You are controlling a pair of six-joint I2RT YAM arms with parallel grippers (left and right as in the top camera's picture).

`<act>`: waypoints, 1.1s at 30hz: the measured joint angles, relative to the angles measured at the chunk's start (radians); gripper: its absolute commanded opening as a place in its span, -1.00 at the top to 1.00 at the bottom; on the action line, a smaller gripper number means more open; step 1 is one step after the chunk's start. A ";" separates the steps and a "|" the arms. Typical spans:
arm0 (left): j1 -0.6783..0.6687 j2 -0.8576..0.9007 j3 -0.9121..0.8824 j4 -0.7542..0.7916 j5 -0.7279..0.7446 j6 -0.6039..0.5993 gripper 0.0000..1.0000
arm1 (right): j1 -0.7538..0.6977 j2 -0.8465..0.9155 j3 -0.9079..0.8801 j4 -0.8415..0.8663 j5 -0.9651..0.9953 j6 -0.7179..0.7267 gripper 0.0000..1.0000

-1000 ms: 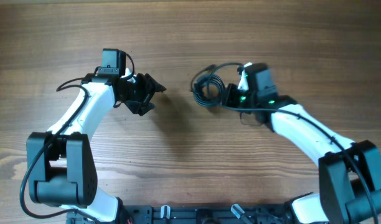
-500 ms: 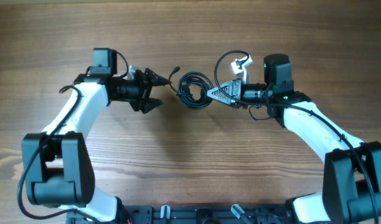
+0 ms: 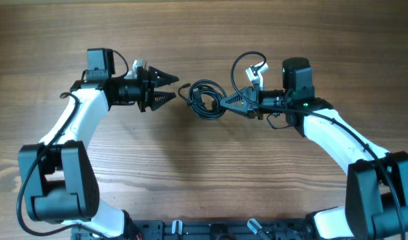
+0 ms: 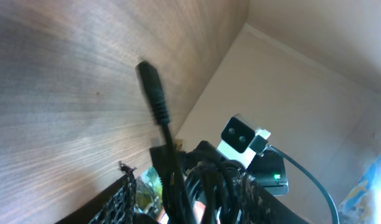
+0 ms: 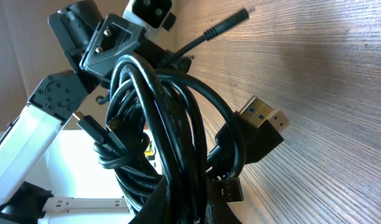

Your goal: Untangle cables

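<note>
The cables [image 3: 205,100] are a bunch of black cords coiled together, hanging in the air at mid-table. My right gripper [image 3: 224,101] is shut on the bunch from the right. In the right wrist view the coil [image 5: 165,124] fills the frame, with flat plugs [image 5: 265,121] and a barrel plug [image 5: 231,22] sticking out, and my jaws [image 5: 190,208] clamp its lower part. My left gripper [image 3: 175,89] is open, its tips pointing right, just left of a loose plug end [image 3: 186,87]. In the left wrist view that plug [image 4: 152,87] and the coil [image 4: 209,186] lie ahead of the open fingers [image 4: 187,186].
The wooden table [image 3: 204,173] lies under both arms. A thicker black wire loops above my right wrist [image 3: 244,63]. The arm bases stand at the front left [image 3: 57,193] and front right [image 3: 381,200].
My right gripper lifted the bunch and carried it left to mid-table, then held still. My left gripper rose, turned level and now points at the loose plug.
</note>
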 measured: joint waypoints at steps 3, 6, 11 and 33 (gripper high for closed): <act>0.001 0.000 0.000 0.069 0.000 -0.002 -0.07 | 0.000 0.000 0.000 0.000 -0.003 0.000 0.91; 0.001 0.000 -0.001 0.074 0.000 -0.022 -0.01 | 0.000 0.000 0.000 0.000 -0.006 0.000 0.91; 0.001 0.000 0.000 0.028 0.000 -0.042 0.00 | 0.000 0.000 0.000 0.000 -0.007 0.000 0.91; -0.069 0.000 -0.001 -0.042 -0.026 -0.053 0.51 | 0.000 0.000 0.000 0.007 -0.010 0.000 0.91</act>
